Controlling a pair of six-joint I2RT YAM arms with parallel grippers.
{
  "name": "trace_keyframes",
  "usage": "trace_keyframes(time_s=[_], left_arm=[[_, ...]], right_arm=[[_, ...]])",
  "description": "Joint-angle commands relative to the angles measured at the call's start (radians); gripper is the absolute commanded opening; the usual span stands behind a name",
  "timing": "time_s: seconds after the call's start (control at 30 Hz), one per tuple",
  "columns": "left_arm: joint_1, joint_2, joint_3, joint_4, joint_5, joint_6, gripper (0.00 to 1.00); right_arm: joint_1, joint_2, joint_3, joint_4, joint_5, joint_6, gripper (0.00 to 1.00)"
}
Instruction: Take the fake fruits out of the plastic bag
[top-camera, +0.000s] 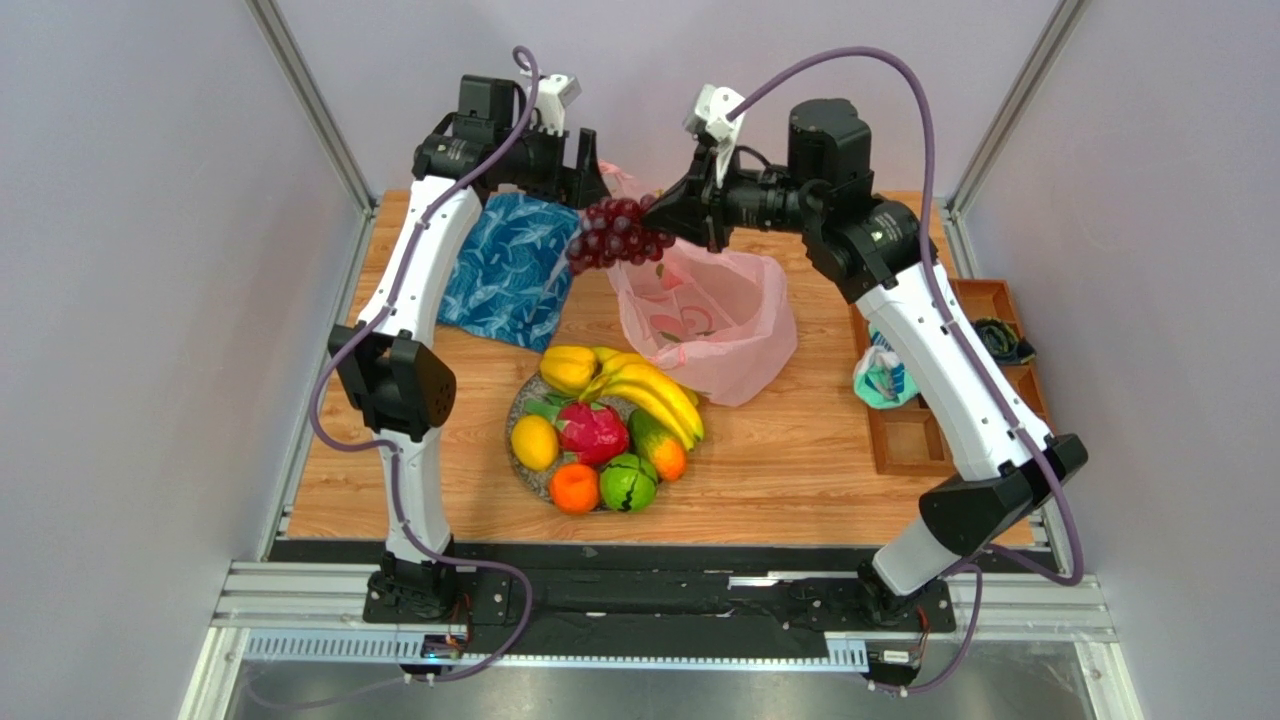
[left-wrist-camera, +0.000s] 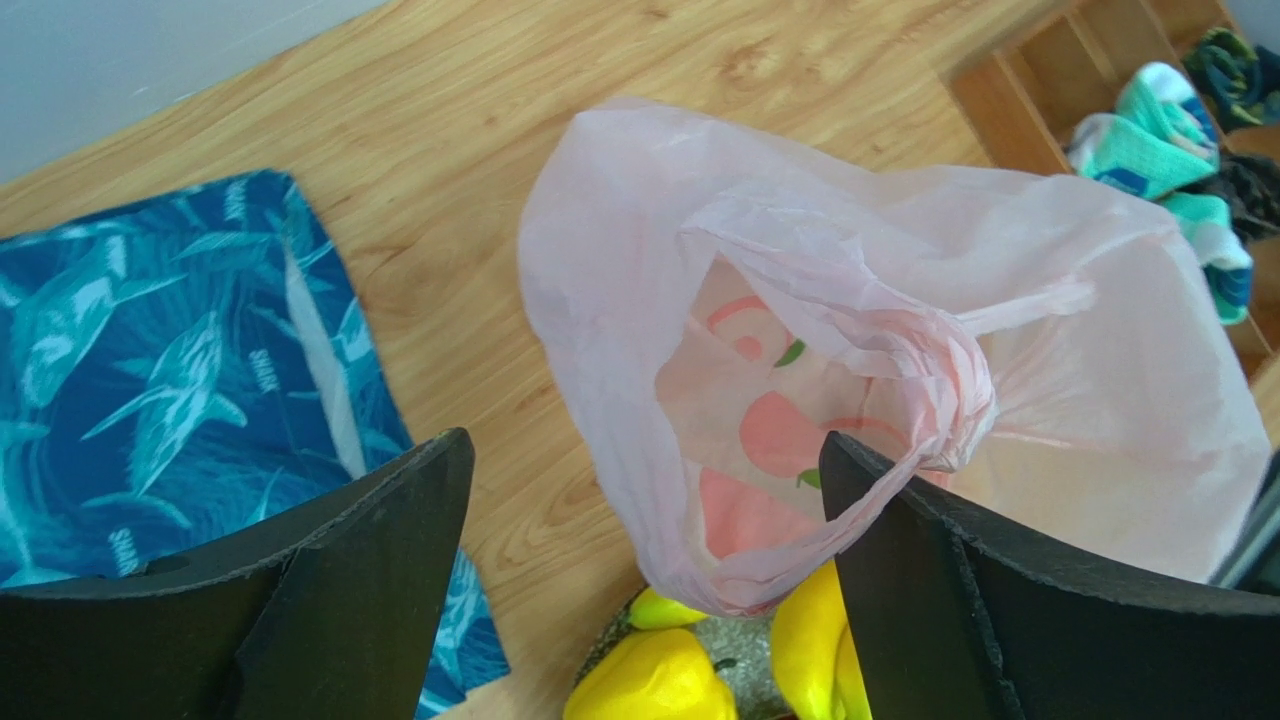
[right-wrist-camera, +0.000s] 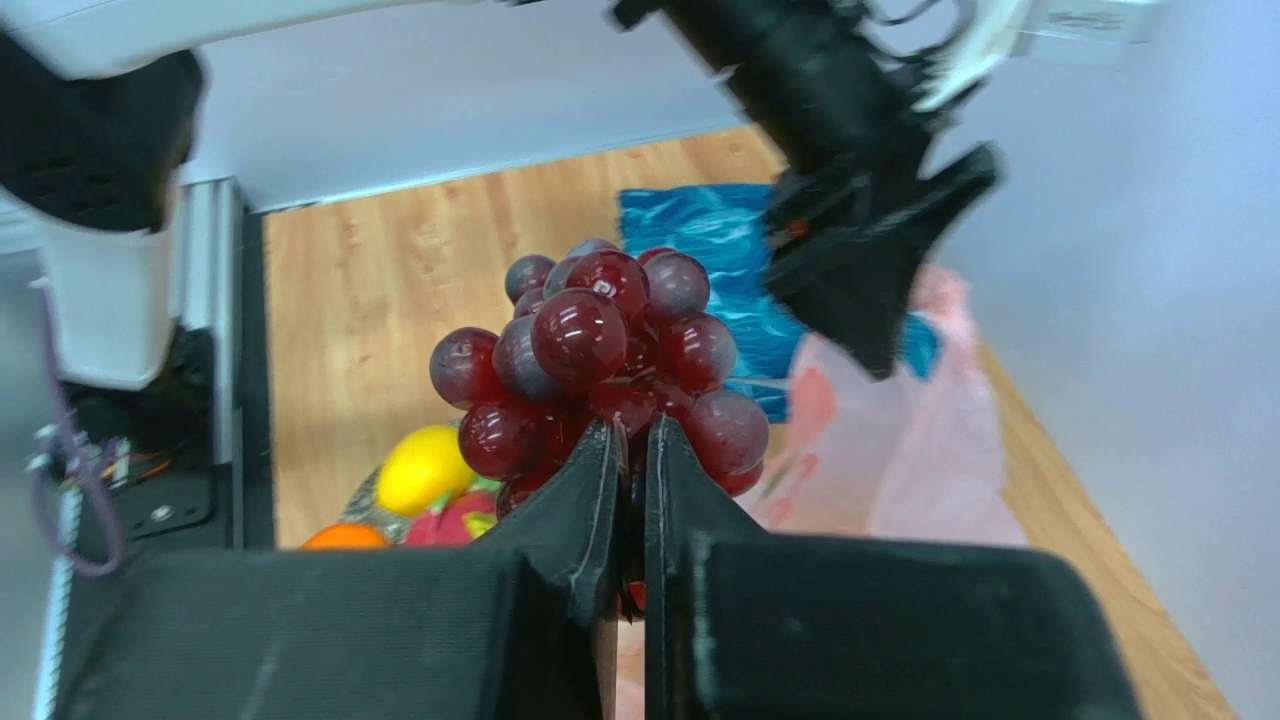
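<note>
The pink plastic bag stands slumped on the table behind the plate, its mouth open upward. My left gripper hangs open above it. In the left wrist view the bag lies below the left gripper, and its twisted handle runs past the right finger's tip. My right gripper is shut on the purple grapes, held in the air beside the bag's top. The grapes bulge out beyond the right gripper's fingertips. Bananas, lemon, dragon fruit, orange, melon and mango lie on the plate.
The speckled grey plate sits at the table's front middle. A blue patterned cloth lies at the back left. At the right edge, a wooden tray holds teal-and-white bundles.
</note>
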Motion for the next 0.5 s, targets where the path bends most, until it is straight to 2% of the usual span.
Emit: trace_keyframes(time_s=[0.0,0.1,0.17,0.33,0.47], left_arm=[[0.041,-0.093,-0.014,-0.006,-0.089,0.004,0.95],[0.072,-0.143,-0.043,-0.020,-0.098,0.015,0.95],[0.095,-0.185,-0.062,-0.024,-0.094,0.016,0.95],[0.139,-0.254,-0.137,-0.023,-0.075,0.010,0.94],[0.161,-0.287,-0.168,-0.024,-0.061,0.007,0.94]], right_arm=[[0.067,-0.054,-0.089,-0.016,-0.079,-0.019,0.00],[0.118,-0.070,-0.190,-0.015,-0.083,-0.030,0.00],[0.127,-0.070,-0.242,0.053,-0.084,0.046,0.00],[0.152,-0.030,-0.230,0.027,-0.087,0.025,0.00],[0.164,-0.039,-0.308,0.028,-0.098,0.028,0.00]])
